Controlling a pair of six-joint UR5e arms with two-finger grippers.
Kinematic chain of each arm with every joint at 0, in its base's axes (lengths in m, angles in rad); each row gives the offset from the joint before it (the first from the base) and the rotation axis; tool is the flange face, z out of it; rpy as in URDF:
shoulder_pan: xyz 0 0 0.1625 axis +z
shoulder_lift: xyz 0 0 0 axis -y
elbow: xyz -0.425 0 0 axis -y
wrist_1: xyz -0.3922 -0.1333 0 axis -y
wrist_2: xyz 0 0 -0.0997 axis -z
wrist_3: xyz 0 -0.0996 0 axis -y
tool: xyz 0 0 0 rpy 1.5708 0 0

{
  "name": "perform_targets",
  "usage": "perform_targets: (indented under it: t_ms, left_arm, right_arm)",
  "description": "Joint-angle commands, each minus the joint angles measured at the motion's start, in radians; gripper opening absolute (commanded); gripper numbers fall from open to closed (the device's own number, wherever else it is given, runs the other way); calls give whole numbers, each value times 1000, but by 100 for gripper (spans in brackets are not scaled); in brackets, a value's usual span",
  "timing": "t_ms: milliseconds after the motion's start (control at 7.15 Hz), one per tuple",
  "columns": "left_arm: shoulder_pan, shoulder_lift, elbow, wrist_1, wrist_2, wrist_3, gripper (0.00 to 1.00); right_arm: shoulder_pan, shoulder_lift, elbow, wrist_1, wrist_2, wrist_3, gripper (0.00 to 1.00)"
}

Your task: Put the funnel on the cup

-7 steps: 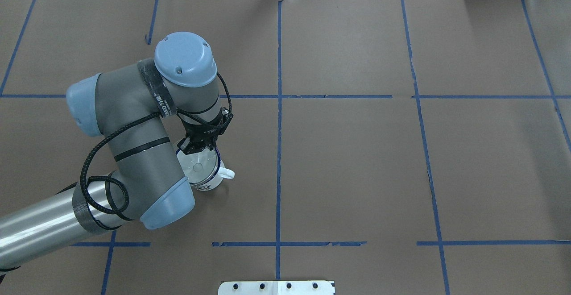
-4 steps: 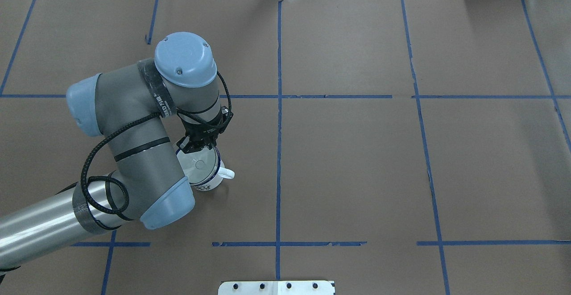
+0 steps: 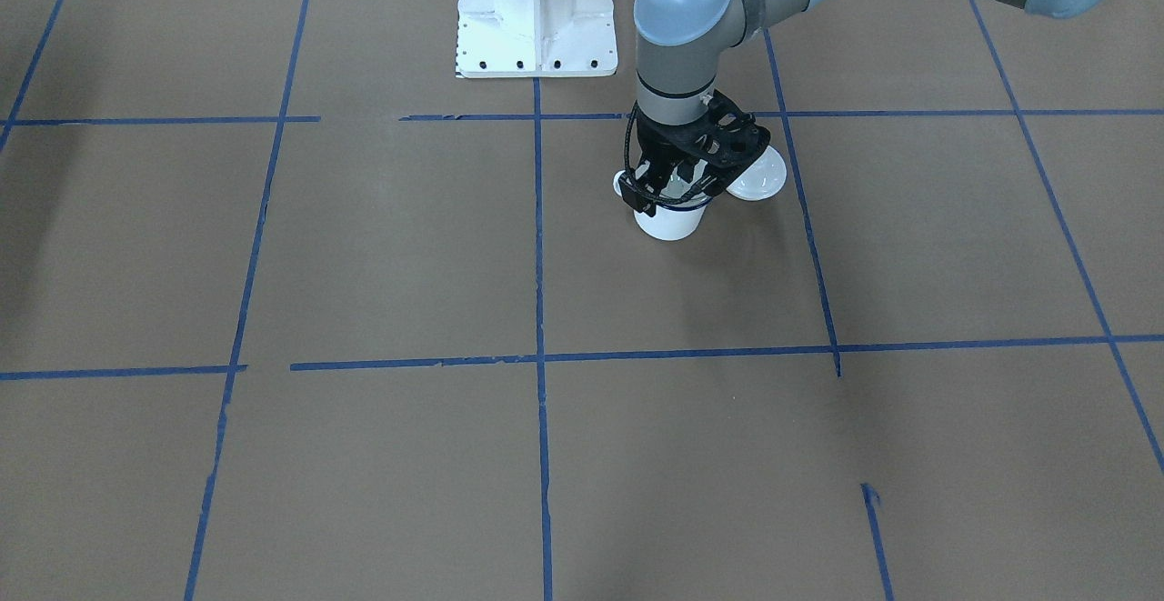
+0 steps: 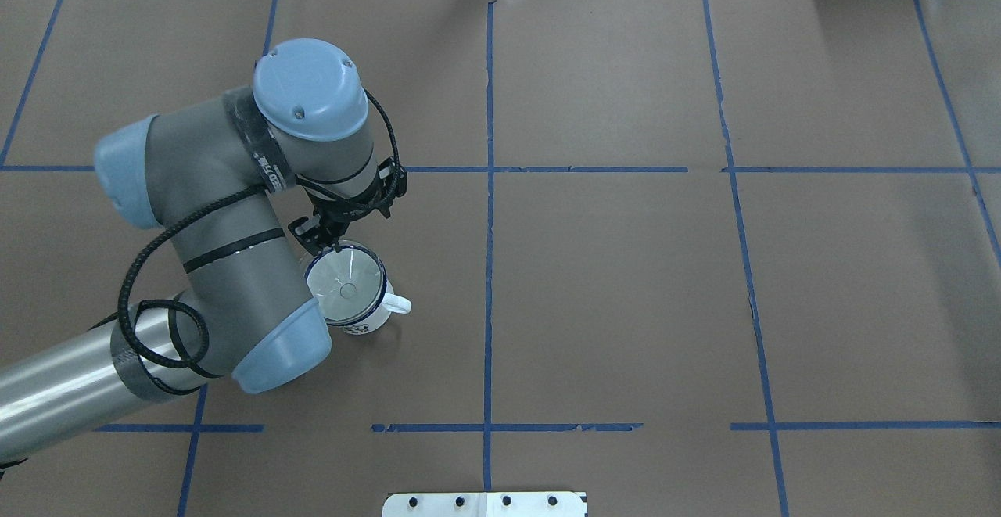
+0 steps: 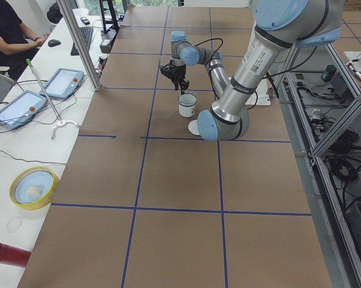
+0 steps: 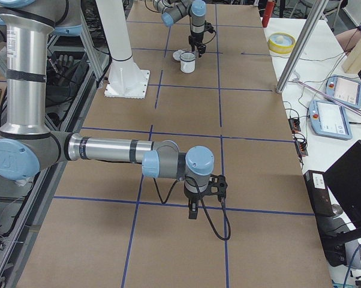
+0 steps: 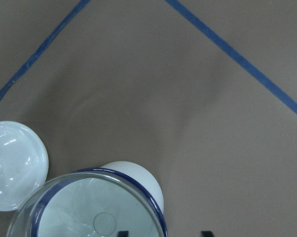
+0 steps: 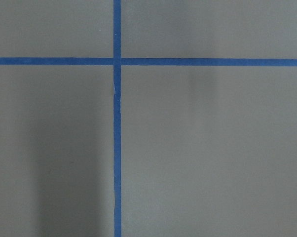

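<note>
Left gripper [image 4: 327,245] spread, empty — funnel [image 4: 346,290] seated on cup [image 4: 361,324]; wrist view shows lid [image 7: 13,165], overhead hides it.

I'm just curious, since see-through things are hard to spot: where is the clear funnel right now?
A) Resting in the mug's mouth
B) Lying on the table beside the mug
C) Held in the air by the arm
A: the overhead view shows the funnel seated inside the blue rim of the cup, while the left end effector is open and holds nothing.
</note>
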Motion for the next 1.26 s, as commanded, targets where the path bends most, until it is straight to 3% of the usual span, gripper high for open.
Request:
perform_targets:
  t_ms: [0, 280, 420, 839, 979, 1119]
  left_arm:
    - [-118, 26, -83, 17, -10, 178, 100]
    - [-270, 112, -125, 15, -146, 509, 100]
    - [-356, 181, -129, 12, -164, 702, 100]
    - [-601, 400, -119, -8, -338, 1227, 100]
    - [-642, 496, -113, -53, -398, 1365, 100]
    - [-736, 535, -38, -148, -442, 1420, 100]
  right_arm:
    - [0, 0, -2, 0, 0, 0, 100]
    - [0, 0, 0, 0, 0, 0, 100]
    - [0, 0, -2, 0, 0, 0, 100]
    - [0, 0, 0, 0, 0, 0, 100]
    - [0, 0, -2, 0, 0, 0, 100]
    - [0, 0, -2, 0, 0, 0, 100]
